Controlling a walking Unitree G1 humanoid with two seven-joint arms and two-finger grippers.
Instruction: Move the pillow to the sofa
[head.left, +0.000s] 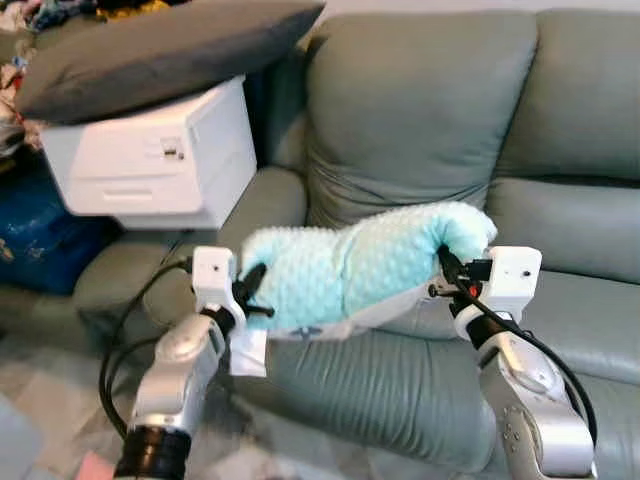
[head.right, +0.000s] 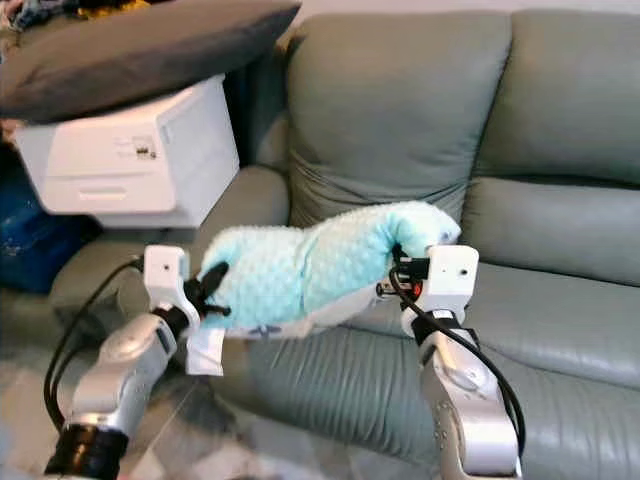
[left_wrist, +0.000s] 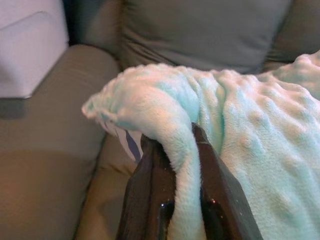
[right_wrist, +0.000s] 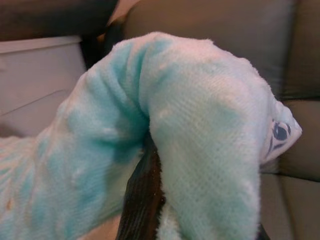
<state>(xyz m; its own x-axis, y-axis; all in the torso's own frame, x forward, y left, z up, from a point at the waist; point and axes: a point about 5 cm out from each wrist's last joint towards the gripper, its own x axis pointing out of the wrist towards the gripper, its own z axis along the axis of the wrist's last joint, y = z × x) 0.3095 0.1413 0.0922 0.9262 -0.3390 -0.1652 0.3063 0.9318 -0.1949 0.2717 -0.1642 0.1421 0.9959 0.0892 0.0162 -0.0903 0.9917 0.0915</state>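
Observation:
A light turquoise bumpy pillow hangs stretched between my two grippers, just above the front of the grey-green sofa seat. My left gripper is shut on the pillow's left end; its black fingers pinch a fold of the fabric in the left wrist view. At the pillow's right end my right gripper is shut on it, with one dark finger showing under the fabric. A white tag dangles below the left end.
The sofa's back cushions rise behind the pillow. A white printer-like box sits on the sofa's left armrest, with a large dark grey pillow on top. Blue fabric lies at far left.

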